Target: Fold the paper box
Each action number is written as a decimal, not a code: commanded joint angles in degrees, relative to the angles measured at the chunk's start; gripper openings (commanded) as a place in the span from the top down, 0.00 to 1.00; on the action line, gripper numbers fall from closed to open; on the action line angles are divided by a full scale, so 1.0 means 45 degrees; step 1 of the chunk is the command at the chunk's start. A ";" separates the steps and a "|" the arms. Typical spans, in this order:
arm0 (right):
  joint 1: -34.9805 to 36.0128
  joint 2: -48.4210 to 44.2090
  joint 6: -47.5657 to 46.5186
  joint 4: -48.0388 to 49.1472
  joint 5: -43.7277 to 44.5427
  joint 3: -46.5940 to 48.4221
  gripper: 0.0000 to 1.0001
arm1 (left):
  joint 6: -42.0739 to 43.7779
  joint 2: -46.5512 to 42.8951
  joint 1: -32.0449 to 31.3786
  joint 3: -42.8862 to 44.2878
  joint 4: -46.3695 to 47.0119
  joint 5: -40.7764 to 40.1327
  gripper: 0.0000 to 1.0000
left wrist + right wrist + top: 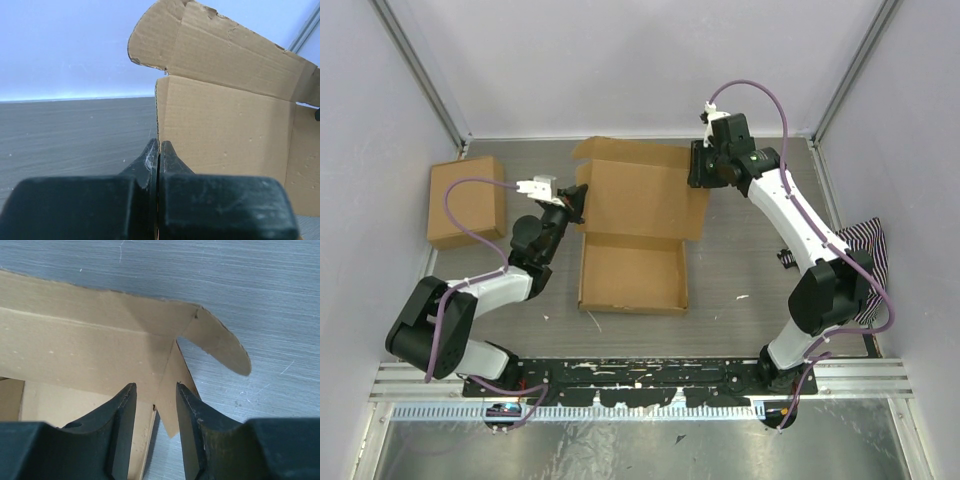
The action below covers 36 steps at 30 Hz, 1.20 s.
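The paper box [632, 272] lies mid-table, its near half a shallow tray with raised walls and its far panel [642, 196] tilted up with flaps at both ends. My left gripper [576, 205] is shut on the left edge of that far panel. In the left wrist view the fingers [159, 146] are pressed together on the thin cardboard edge [225, 125]. My right gripper [699, 166] is at the panel's far right corner. In the right wrist view its jaws [156, 388] stand open astride a corner flap [176, 372], with a rounded tab [220, 347] beyond.
A ready-made brown cardboard box [467, 200] sits at the far left. A striped cloth [865, 245] and a small black object [786, 260] lie at the right. Walls enclose the table on three sides, and a metal rail [640, 375] runs along the near edge.
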 commanded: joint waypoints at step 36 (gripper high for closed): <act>-0.0467 0.0948 -0.0099 0.0948 -0.0701 0.0472 0.69 | 0.0591 0.0028 -0.0043 -0.0241 0.2230 0.0520 1.00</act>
